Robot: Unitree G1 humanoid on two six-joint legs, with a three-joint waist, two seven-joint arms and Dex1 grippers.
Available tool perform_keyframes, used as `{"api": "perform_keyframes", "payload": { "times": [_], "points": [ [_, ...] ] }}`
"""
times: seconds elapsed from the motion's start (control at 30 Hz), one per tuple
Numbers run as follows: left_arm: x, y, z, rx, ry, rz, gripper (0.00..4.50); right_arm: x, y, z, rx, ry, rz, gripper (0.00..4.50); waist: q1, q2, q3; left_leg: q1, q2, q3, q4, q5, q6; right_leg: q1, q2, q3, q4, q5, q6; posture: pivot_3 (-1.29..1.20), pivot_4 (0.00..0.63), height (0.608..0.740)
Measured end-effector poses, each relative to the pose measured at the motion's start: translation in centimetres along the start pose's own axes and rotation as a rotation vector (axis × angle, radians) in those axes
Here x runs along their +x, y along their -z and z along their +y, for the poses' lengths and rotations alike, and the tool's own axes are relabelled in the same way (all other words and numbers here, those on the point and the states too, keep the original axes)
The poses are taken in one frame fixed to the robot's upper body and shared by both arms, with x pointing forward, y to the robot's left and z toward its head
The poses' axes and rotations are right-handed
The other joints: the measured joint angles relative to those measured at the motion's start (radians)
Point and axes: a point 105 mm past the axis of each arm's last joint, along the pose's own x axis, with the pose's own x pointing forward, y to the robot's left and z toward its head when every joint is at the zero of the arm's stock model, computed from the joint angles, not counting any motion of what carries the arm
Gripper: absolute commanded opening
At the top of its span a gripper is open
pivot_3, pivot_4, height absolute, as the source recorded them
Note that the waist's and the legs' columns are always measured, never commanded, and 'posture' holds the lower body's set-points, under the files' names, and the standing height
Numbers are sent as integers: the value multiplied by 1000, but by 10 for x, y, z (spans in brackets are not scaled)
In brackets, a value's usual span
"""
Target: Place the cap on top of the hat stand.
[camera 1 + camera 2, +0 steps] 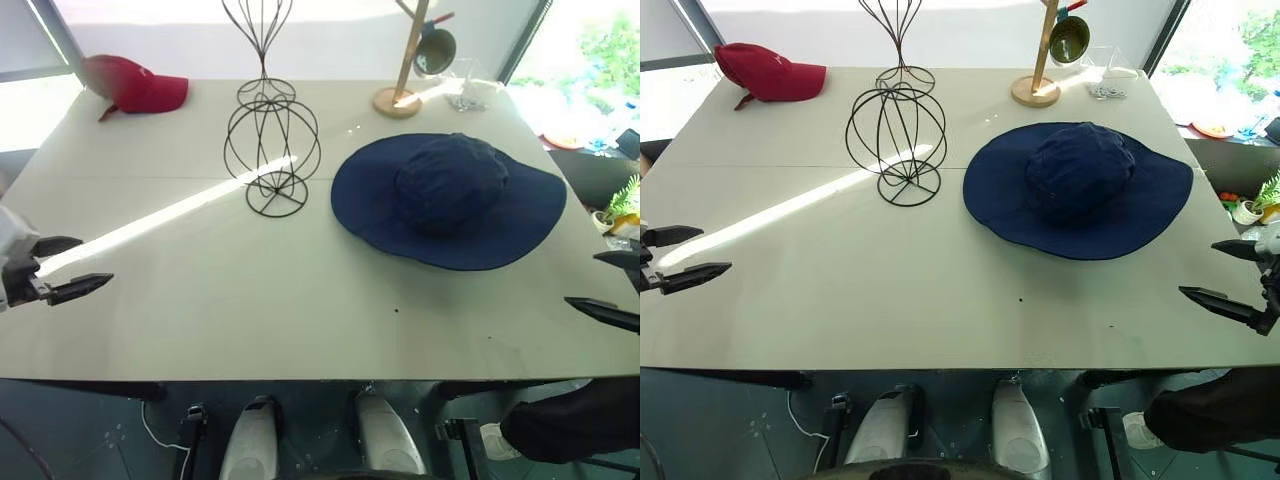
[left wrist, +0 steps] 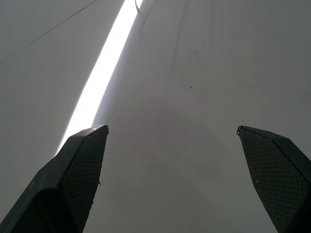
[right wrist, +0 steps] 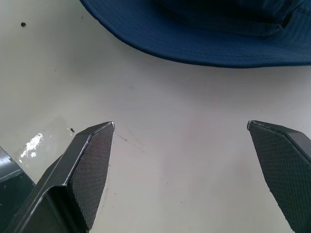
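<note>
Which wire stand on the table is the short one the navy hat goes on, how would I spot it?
On the pale table, look just left of the wide-brimmed navy-blue fabric hat. The short black wire stand is there, an open globe cage on a round ring base. The taller teardrop-topped wire stand stands directly behind it.

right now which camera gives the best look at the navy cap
The right eye view shows the cap best: whole crown and full brim, lying flat on the table, to the right of the hat stand. The left eye view shows it whole too. The right wrist view catches just the near part of the brim and the lower crown.
</note>
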Motion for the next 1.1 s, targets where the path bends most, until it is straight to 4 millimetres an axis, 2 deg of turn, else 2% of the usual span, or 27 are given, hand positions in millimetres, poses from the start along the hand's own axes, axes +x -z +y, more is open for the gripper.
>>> {"api": "perform_keyframes", "payload": {
  "times": [0.2, 0.43, 0.53, 0.63, 0.7, 0.83, 0.97, 1.03, 1.1],
  "points": [
    [0, -3, 2, 9, -7, -10, 4451, 1, 2, 1, 1, 2, -1, 4500, 2, 0, 0, 0, 0, 0, 0, 0, 0, 0, 0, 0, 0, 0, 0, 0, 150, 739],
    [3, -20, 7, 18, -18, -54, 4451, 1, 2, 0, -18, 19, 1, 4500, 1, 0, 0, 0, 1, 0, 0, 0, 0, 0, 2, 0, 2, 0, 0, 0, 150, 739],
    [8, -33, 3, 13, 19, -86, 4451, 0, -1, -3, -19, 35, 2, 4500, 1, 0, 0, 0, 1, -1, 1, 0, 0, 0, 2, 0, 3, 0, 0, 0, 150, 739],
    [18, -50, -14, 44, 112, -117, 4451, -3, -9, -3, -49, 52, 1, 4500, 1, 0, 0, 0, 1, -1, 1, 0, 0, 0, 2, 0, 4, 0, 0, 0, 150, 739],
    [27, -63, -33, 76, 220, -131, 4451, -5, -22, 1, -128, 59, 4, 4500, 3, 0, 0, 0, 1, -2, 1, 0, 0, 0, 3, 0, 5, -1, 1, 0, 150, 739],
    [46, -93, -76, 142, 468, -176, 4451, -3, -53, 19, -332, 77, 15, 4500, 4, 0, 0, 0, 1, -4, 2, 0, 0, 0, 4, 0, 8, -1, 2, 0, 150, 739],
    [59, -111, -101, 191, 616, -213, 4451, 5, -74, 38, -436, 114, -4, 4500, 3, 0, 0, 0, 1, -5, 5, 0, 0, 0, 5, 0, 12, -2, 3, 0, 150, 739],
    [65, -121, -109, 201, 673, -236, 4451, 12, -77, 45, -488, 153, 3, 4500, 3, 0, -1, 0, 1, -5, 7, 0, 0, 0, 5, 0, 13, -2, 3, 0, 150, 739],
    [70, -131, -117, 212, 719, -262, 4451, 24, -71, 52, -534, 173, 39, 4500, 4, -1, -1, -1, 1, -5, 9, 0, 0, 0, 5, 0, 14, -2, 3, 0, 150, 739]
  ]
}}
